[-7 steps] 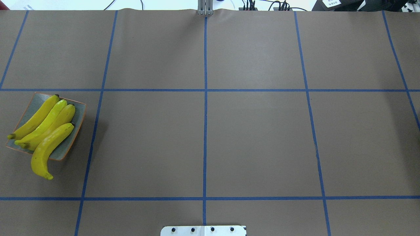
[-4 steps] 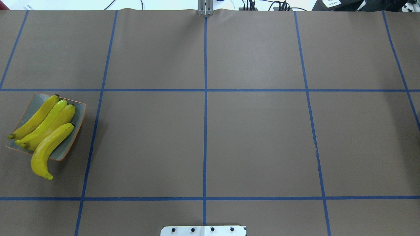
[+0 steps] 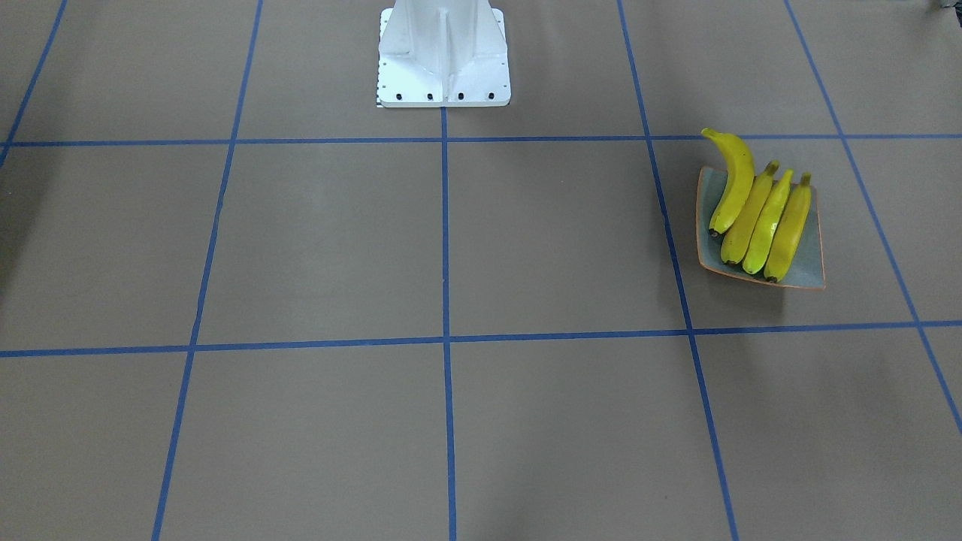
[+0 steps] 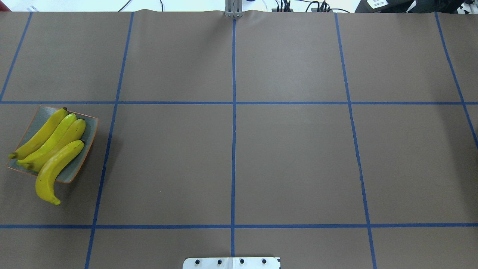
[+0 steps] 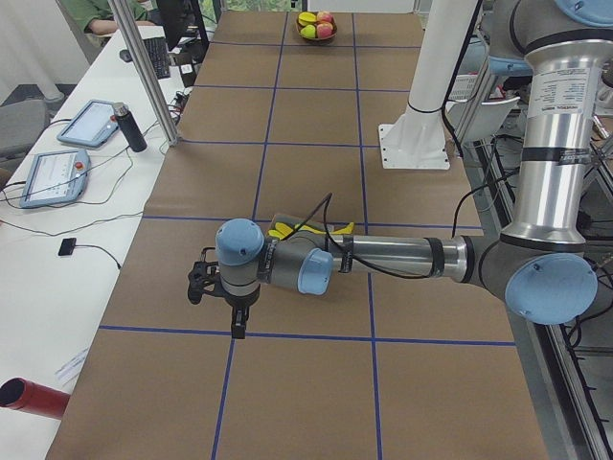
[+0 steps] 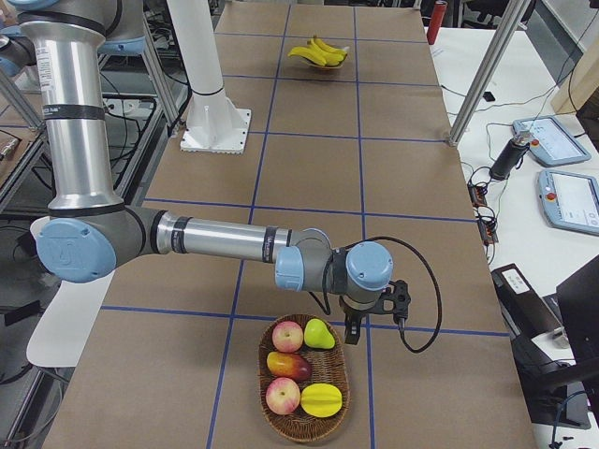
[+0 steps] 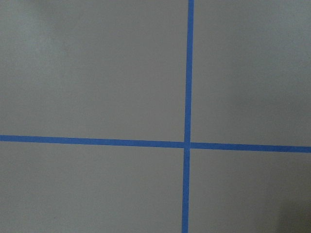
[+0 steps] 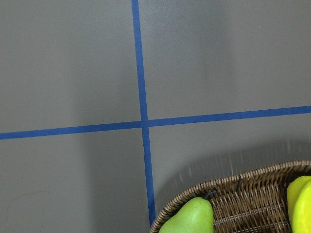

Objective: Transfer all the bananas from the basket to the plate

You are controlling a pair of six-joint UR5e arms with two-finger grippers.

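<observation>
Bananas (image 4: pixel 52 149): four yellow ones lie side by side, touching, on the plate; their dark ends point away from the robot's side of the table.
Curved banana (image 4: pixel 52 172): outermost of the four on the side nearer the table's centre line; its stem end hangs past the plate's edge over the table.
Plate (image 4: pixel 79 165): square, grey-blue with an orange rim, flat on the table on the robot's left side, well apart from the basket.
Basket (image 6: pixel 265 402): oval wicker, at the table's end on the robot's right; it holds apples, a green pear (image 6: pixel 319 334) and other fruit.
Left gripper (image 5: pixel 237 326): seen only from the side, pointing down over a crossing of blue tape lines near the plate; I cannot tell how far apart its fingers are, and nothing shows in its grasp.
Right gripper (image 6: pixel 354 333): seen only from the side, pointing down just beside the basket's rim; its opening cannot be judged.
Table (image 4: pixel 291 157): brown cover with a blue tape grid.
Robot base (image 3: pixel 443 52): white pedestal at the table's edge.
</observation>
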